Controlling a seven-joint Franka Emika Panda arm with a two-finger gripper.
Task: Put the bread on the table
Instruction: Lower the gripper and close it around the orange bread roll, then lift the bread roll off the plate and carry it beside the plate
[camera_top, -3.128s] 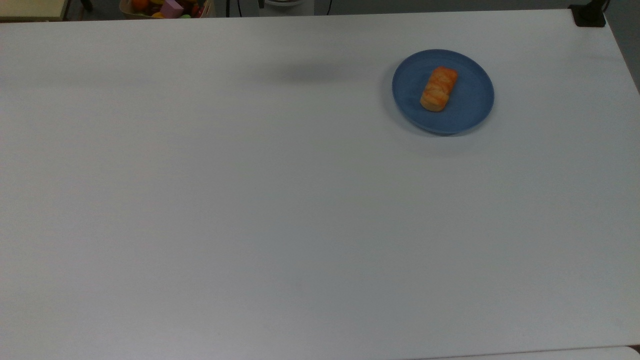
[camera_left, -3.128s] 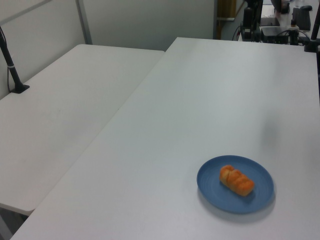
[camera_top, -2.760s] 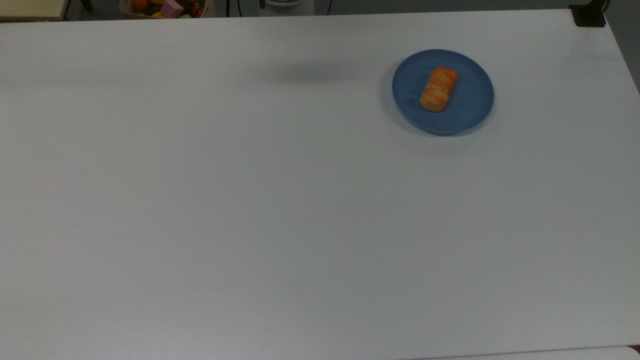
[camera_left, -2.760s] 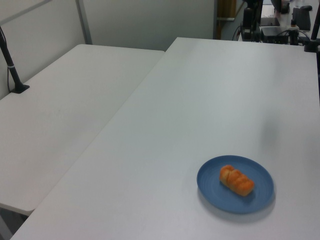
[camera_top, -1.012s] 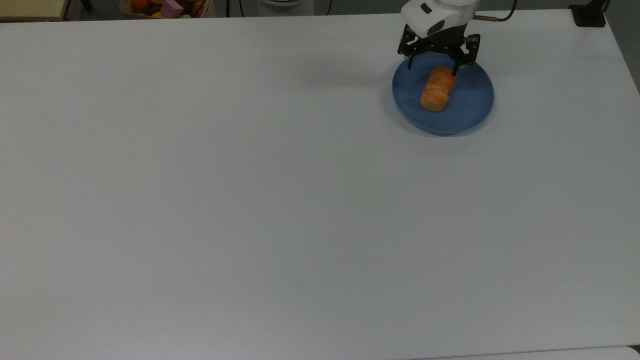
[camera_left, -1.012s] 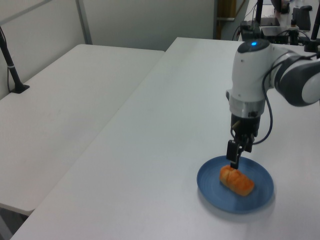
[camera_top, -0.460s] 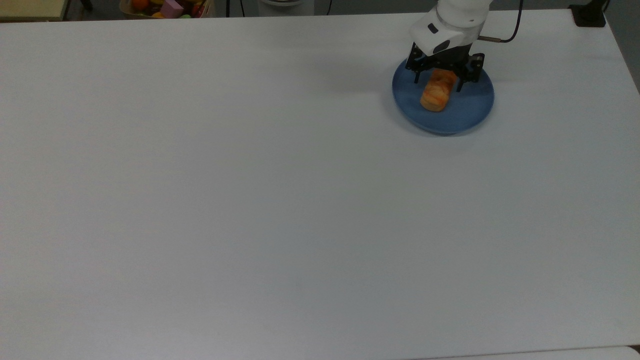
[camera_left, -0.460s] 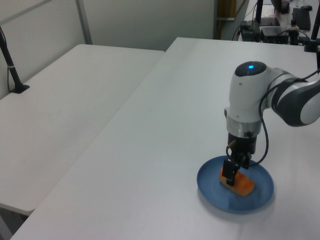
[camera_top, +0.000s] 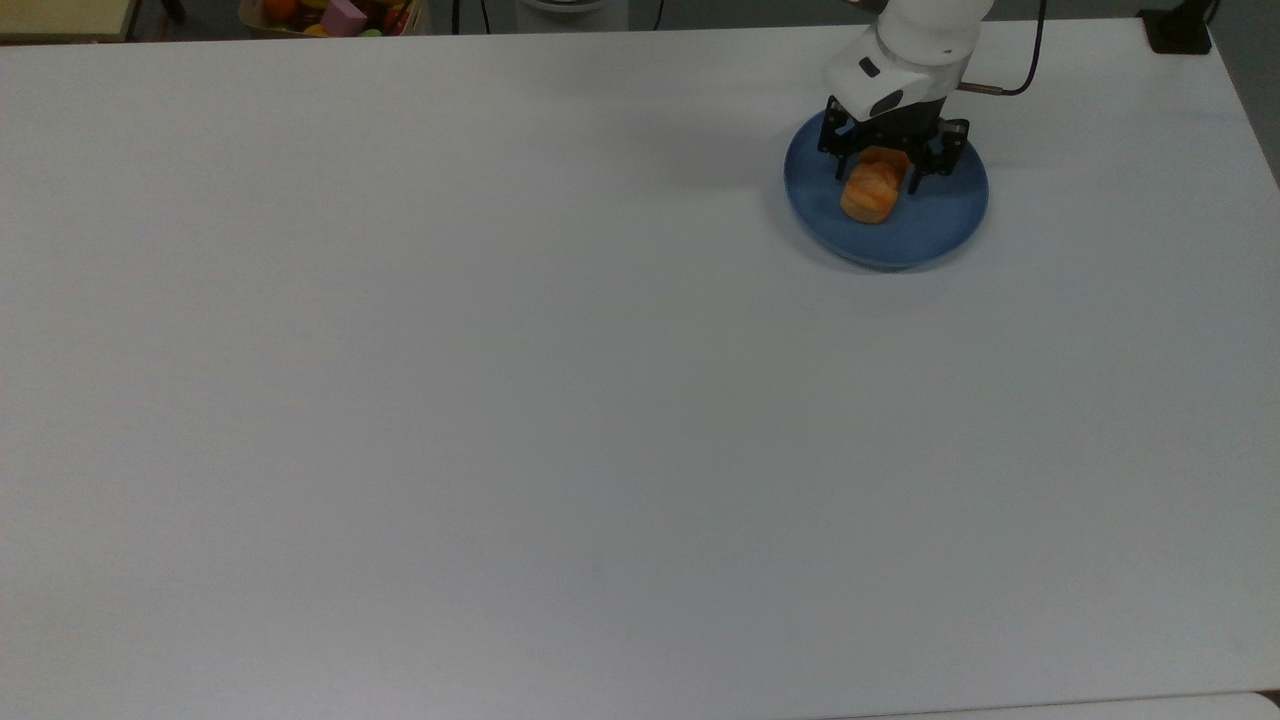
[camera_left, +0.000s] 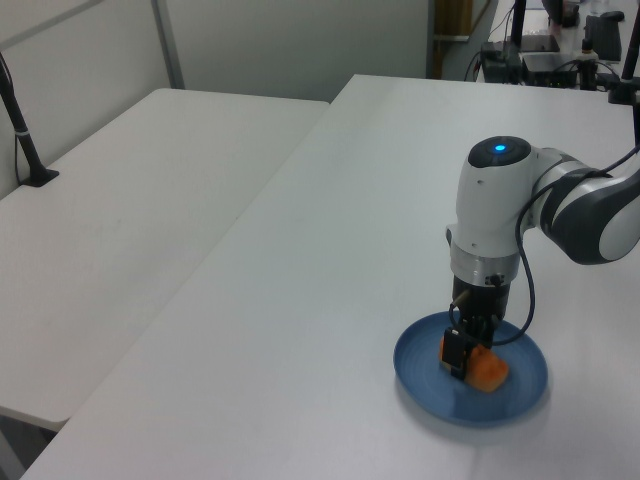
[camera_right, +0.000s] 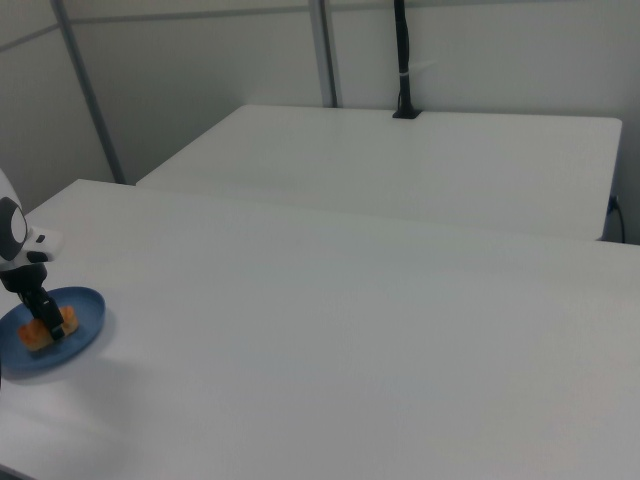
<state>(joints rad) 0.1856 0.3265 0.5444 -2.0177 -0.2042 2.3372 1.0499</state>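
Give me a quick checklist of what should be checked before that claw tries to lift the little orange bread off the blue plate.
1. Bread lies on the blue plate: ok.
2. Claw is centred over the bread, one finger on either side in the top view: ok.
3. Fingers are low enough to grip, down at the loaf's level in the left view: ok.
4. Claw has closed firmly on the bread: not ok, the fingers stand apart beside it.
5. Table offers bare white surface next to the plate for setting the bread down: ok.
6. Plate will stay put when the bread is lifted: cannot tell.
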